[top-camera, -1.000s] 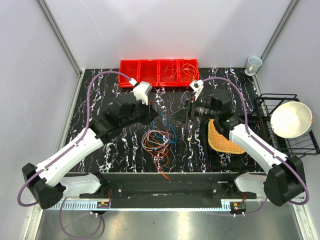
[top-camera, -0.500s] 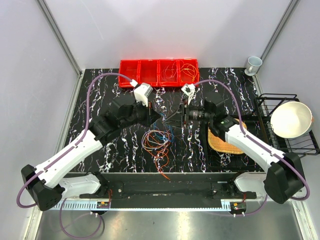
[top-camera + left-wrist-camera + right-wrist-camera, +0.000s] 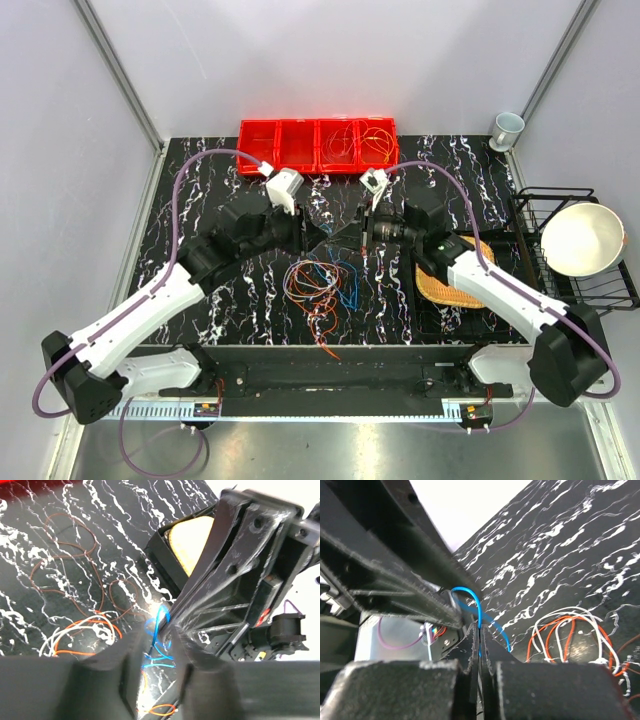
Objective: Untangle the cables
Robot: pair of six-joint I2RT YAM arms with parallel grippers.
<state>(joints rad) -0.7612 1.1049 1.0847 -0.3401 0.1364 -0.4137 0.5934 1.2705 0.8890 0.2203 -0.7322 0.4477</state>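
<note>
The cables (image 3: 315,285) lie in a loose tangle of orange, red, white and blue loops on the black marbled table. Just behind the tangle the two grippers meet tip to tip. My right gripper (image 3: 480,630) is shut on a blue cable (image 3: 470,594) that arches out of its tips. That same blue cable (image 3: 161,615) runs through the gap of my left gripper (image 3: 156,632), whose fingers stand apart, open. In the top view the left gripper (image 3: 318,232) and right gripper (image 3: 346,236) nearly touch. Orange and white loops (image 3: 85,625) lie below left.
A red bin (image 3: 318,146) with several compartments stands at the back, two of them holding coiled cables. A woven yellow mat (image 3: 445,278) lies in a black tray at the right. A wire rack with a white bowl (image 3: 582,238) and a cup (image 3: 507,128) stand at the right edge.
My right gripper has closed on the blue cable and my left gripper has opened, letting it go. Both grippers edged slightly left, and the blue cable now hangs toward the tangle.
</note>
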